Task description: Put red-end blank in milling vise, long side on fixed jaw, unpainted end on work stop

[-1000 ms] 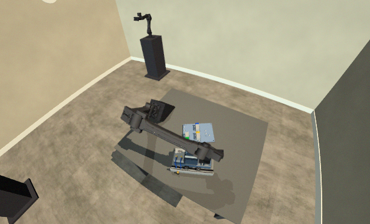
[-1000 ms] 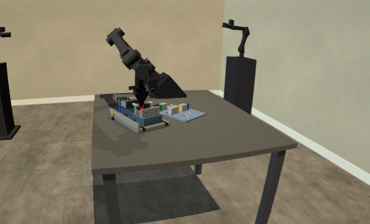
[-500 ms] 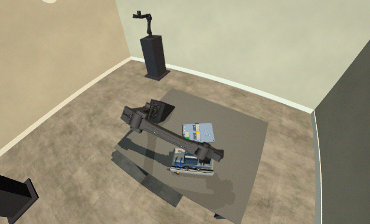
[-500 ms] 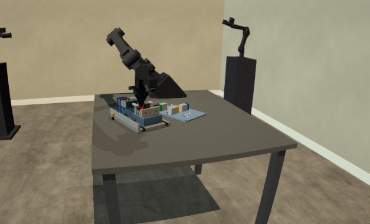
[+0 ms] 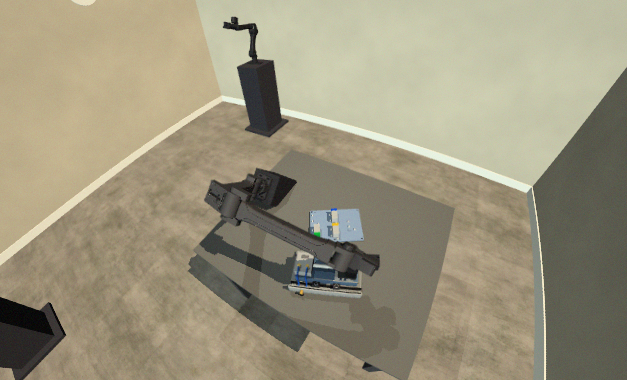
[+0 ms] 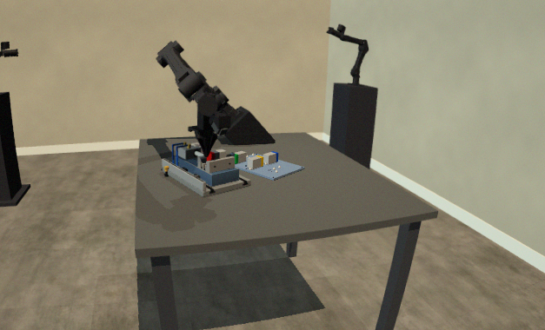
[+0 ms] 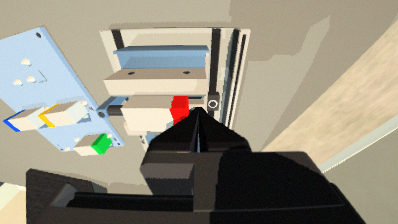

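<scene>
The closed end effector (image 6: 207, 155) (image 7: 198, 112), holding nothing, could twist the red-ended blank (image 7: 146, 114) by pushing its painted end off-centre.

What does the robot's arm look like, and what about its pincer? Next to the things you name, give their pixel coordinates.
The arm (image 5: 286, 231) (image 6: 183, 71) is dark grey to black, made of long, chunky pieces with thick, rounded joints. Its pincer (image 6: 208, 155) (image 7: 198, 112) is black too, with two fingers that narrow to points, like a beak. I can't make out any cables or writing on either one.
</scene>
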Robot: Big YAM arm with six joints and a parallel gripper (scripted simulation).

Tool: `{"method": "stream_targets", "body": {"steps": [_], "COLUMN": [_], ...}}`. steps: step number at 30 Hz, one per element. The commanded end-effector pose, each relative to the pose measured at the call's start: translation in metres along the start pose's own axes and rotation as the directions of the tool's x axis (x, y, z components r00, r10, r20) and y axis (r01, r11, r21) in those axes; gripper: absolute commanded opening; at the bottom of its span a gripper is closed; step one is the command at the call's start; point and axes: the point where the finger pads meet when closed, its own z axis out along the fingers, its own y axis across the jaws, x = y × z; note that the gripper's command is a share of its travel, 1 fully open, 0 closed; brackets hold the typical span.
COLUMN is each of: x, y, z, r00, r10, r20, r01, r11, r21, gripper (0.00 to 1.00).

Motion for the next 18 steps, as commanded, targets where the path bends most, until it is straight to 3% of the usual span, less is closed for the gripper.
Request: {"method": "stream_targets", "body": {"steps": [1,18], "x": [-0.0025,-0.0074], "y": [-0.0161,-0.0133], "z": [0.0014,-0.0059], "r00": [1.000,1.000], "r10": [0.012,0.012], "r20": [-0.002,0.008], "r01": [-0.012,-0.012], "r11": [1.000,1.000], "r21": [-0.002,0.002], "gripper": [0.00,0.00]}}
